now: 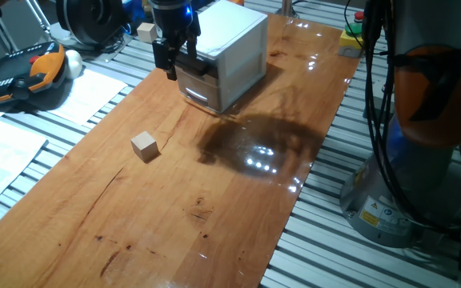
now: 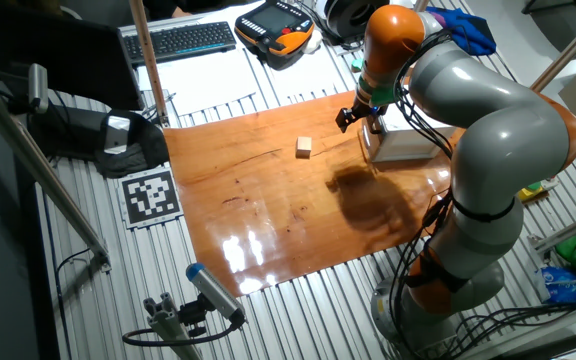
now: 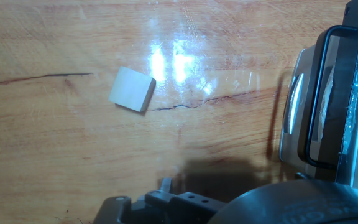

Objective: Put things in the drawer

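Observation:
A small pale beige cube [image 1: 144,146] lies alone on the wooden table, well in front of the cabinet; it also shows as the cube [image 2: 304,147] and, in the hand view, the cube [image 3: 132,89] at upper left. The white cabinet [image 1: 234,48] stands at the table's far end. Its upper drawer [image 1: 197,74] shows a dark handle bar [image 3: 328,99] across the front. How far it is pulled out I cannot tell. My gripper [image 1: 166,72] [image 2: 346,122] hangs just in front of the drawer's left side, fingers fully apart, open and holding nothing.
Another beige cube [image 1: 146,32] sits beyond the table's far edge near a black-and-orange pendant [image 1: 18,76]. Papers [image 1: 6,152] lie to the left on the slatted bench. The arm's grey base [image 1: 410,192] stands off the table's right side.

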